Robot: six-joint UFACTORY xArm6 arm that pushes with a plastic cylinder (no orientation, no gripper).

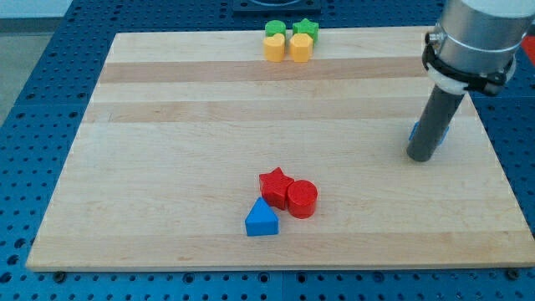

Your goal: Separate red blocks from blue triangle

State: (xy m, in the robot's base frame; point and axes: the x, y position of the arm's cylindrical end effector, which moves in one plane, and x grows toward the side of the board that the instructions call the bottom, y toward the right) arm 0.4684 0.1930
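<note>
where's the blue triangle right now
The blue triangle sits low in the view's centre, touching the red star above it.

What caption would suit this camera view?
My tip rests far right of the red blocks huddled against the blue triangle.

Red star [275,185] touches red cylinder [302,199] and blue triangle [262,219], bottom centre.

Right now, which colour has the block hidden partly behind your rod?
Blue, peeking out behind my tip; the camera view shows it.
</note>
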